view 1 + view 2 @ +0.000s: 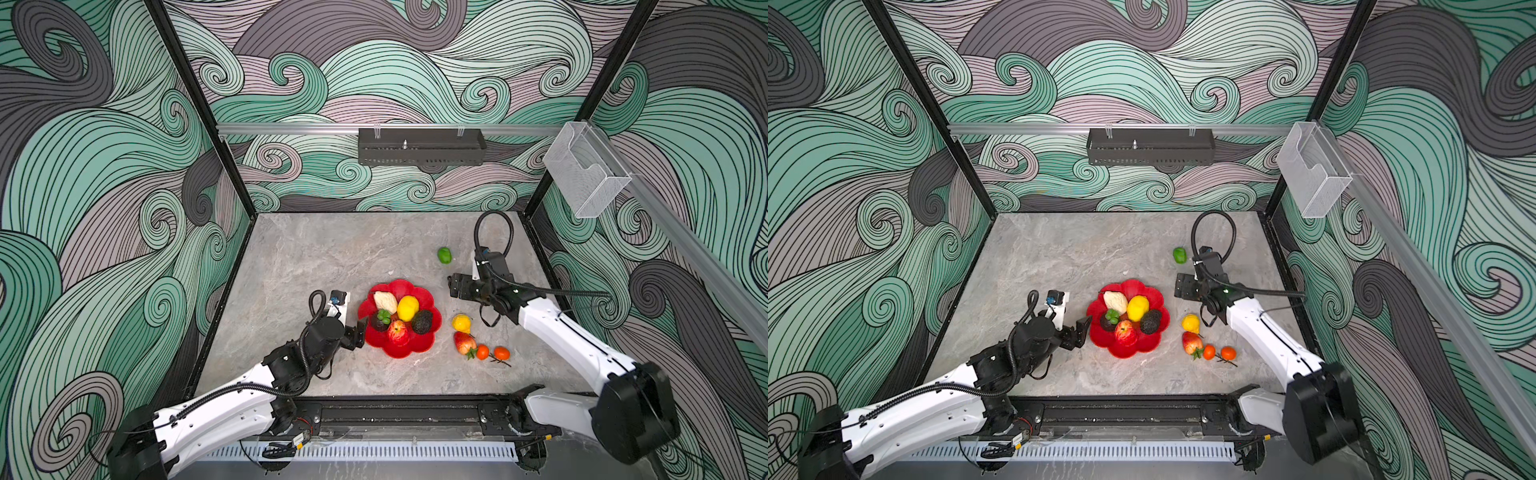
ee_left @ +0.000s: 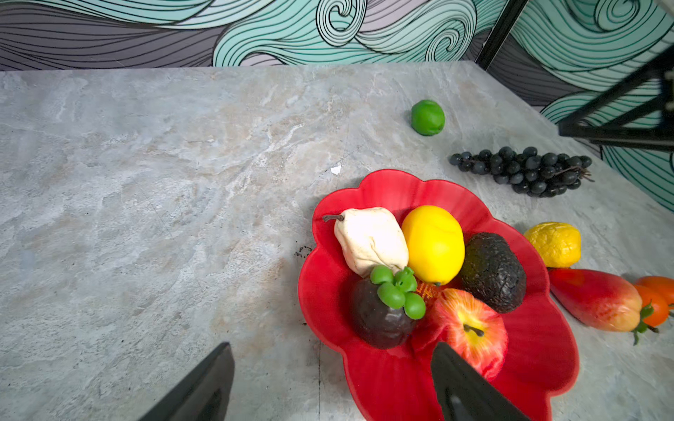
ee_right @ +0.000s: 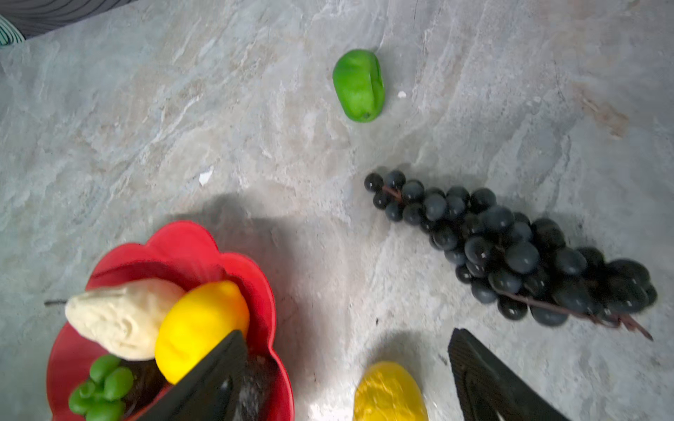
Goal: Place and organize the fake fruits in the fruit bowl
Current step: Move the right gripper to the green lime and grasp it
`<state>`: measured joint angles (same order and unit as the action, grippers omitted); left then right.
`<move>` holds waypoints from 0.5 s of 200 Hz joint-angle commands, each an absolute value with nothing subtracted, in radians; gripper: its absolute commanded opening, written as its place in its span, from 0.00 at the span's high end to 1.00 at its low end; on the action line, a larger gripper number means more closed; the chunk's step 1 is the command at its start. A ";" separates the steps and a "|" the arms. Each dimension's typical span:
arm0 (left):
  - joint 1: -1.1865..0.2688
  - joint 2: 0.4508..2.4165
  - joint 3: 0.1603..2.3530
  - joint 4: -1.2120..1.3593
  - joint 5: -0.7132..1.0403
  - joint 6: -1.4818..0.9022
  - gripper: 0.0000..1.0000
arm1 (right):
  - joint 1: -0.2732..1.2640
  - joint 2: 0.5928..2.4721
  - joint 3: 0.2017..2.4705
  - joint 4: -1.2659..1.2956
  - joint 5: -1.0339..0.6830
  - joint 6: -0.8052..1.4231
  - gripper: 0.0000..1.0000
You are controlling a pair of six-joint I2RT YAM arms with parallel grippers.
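The dark plastic grape bunch (image 3: 510, 251) lies on the grey marbled table (image 1: 332, 257) just outside the scalloped red plastic fruit bowl (image 1: 401, 286). Its long axis slants, with the narrow tip toward the green plastic lime (image 3: 359, 85) and the stem end away. The right gripper (image 3: 346, 333), jaws apart and empty, hangs close beside the bunch and looks the nearer. The left gripper (image 2: 331, 344), also spread and empty, sits across the bowl.
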<state>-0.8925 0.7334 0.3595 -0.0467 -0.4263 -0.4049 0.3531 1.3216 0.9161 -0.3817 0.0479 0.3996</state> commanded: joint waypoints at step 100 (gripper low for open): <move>-0.867 0.666 0.335 0.013 -0.442 -0.433 0.12 | 0.229 2.105 1.711 -0.594 0.039 0.333 0.25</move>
